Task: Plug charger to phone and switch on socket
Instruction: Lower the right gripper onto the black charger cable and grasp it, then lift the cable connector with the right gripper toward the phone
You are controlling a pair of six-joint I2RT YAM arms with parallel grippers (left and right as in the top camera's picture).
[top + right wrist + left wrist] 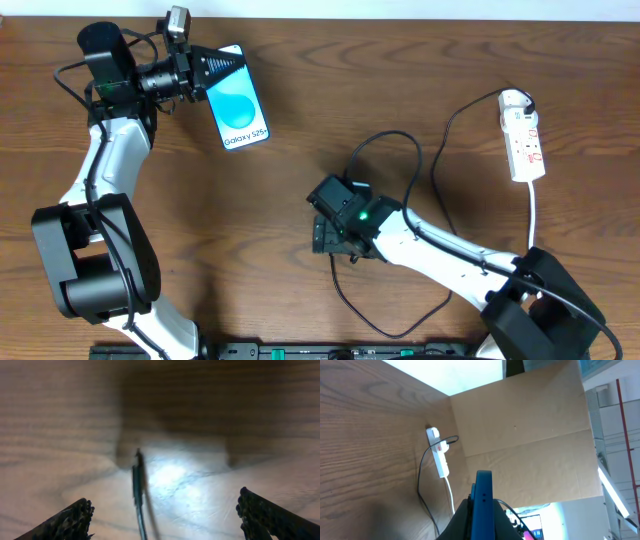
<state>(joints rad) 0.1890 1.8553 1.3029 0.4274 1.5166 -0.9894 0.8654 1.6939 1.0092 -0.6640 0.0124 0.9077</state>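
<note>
The phone [241,106], blue-screened with dark "Galaxy S25+" text, is held off the table at the back left. My left gripper [212,70] is shut on its upper end. In the left wrist view the phone [483,491] shows edge-on between the shut jaws. The white socket [524,137] lies at the far right, and it also appears in the left wrist view [439,454]. The thin black charger [396,135] loops from it toward the table's middle. My right gripper [322,233] hovers there, open. Its plug tip [137,455] lies between the spread fingers [72,521], untouched.
A brown cardboard wall [530,425] stands beyond the socket in the left wrist view. The charger's slack curls toward the front edge [350,300]. The socket's white lead [533,215] runs forward past the right arm's base.
</note>
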